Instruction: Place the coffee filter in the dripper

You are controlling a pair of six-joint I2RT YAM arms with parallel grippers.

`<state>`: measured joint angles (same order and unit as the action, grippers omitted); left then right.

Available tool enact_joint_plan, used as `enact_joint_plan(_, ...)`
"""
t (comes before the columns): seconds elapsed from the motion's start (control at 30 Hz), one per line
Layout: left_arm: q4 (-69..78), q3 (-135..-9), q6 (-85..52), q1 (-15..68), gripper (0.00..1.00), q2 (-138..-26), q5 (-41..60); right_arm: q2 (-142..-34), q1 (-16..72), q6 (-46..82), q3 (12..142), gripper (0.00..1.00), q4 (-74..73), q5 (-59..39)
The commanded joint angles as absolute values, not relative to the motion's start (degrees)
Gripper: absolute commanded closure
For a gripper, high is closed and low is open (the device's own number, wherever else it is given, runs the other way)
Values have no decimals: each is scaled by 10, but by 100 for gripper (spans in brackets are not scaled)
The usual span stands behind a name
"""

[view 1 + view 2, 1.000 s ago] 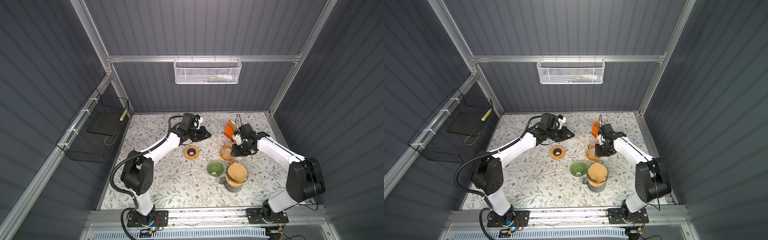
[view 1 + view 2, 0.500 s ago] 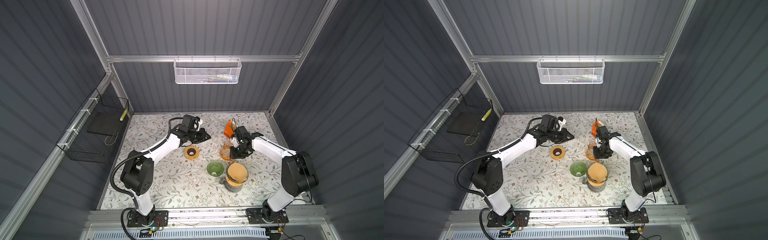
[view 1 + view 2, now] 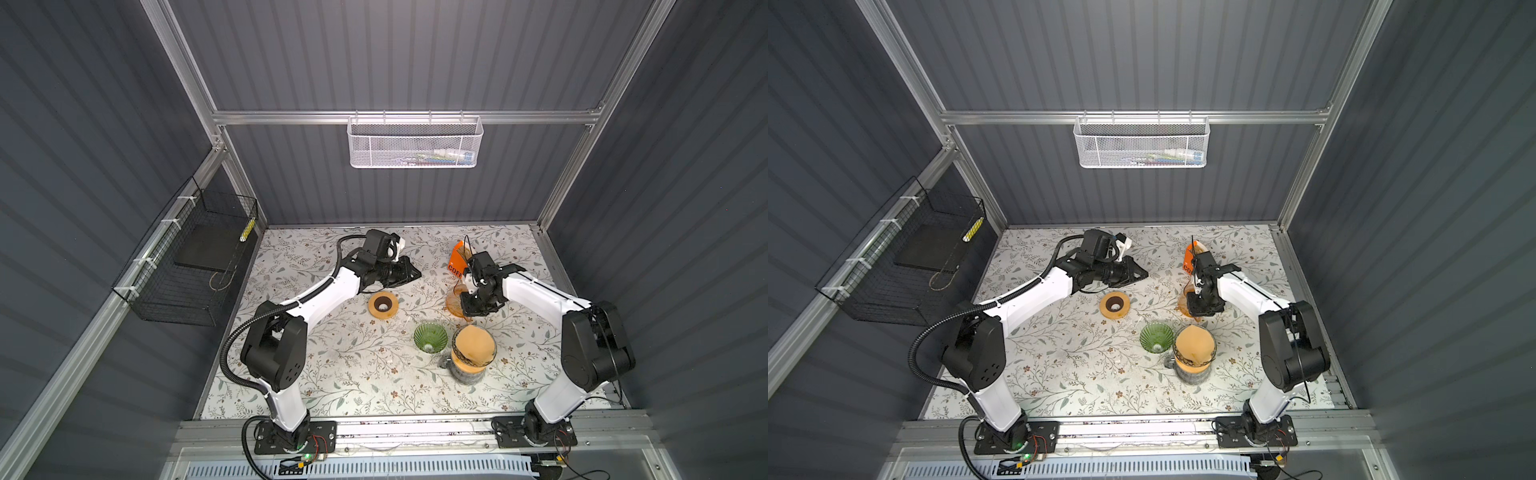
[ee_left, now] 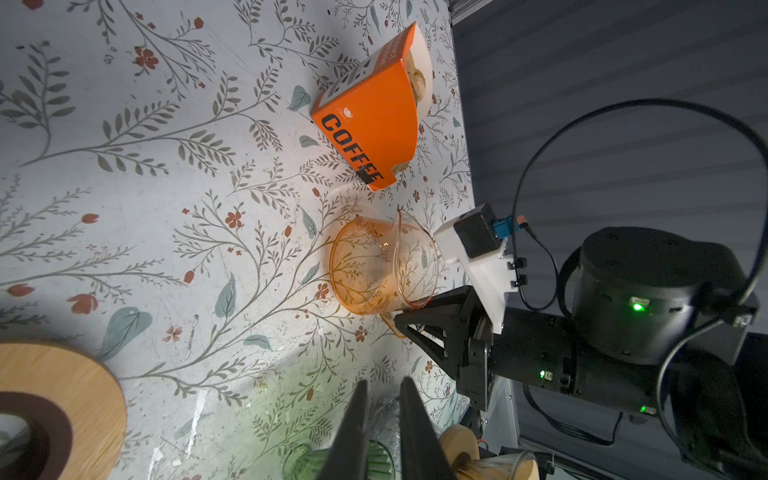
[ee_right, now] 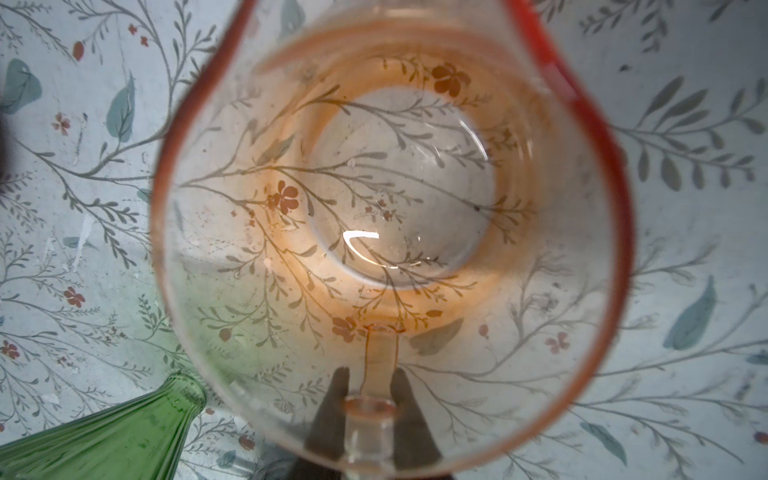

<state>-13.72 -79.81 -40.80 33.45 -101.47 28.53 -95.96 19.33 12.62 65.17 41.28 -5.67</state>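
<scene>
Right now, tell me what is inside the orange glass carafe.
Nothing shows inside the orange glass carafe: the right wrist view looks straight through its clear base to the floral tablecloth. Only its handle, between the right gripper's fingers, blocks a sliver.

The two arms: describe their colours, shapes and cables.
Both arms have white link shells and bulky black joint housings. The left arm trails a ribbed black hose; the right arm carries a thin black looping cable. Each end effector is black and tapered. Green lights glow on the right arm's wrist.
</scene>
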Motion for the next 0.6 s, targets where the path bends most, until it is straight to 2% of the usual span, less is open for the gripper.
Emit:
enact_joint_plan(0.0, -142, -790, -404, 338, 84, -995, 285, -952, 195, 124, 665, 89, 423, -42)
enact_joint_plan(0.3, -138, -786, -404, 337, 84, -989, 286, -919, 195, 124, 661, 100, 437, -39)
enact_joint_plan(0.57, -135, -779, -404, 338, 84, -980, 285, -890, 190, 123, 654, 100, 450, -27)
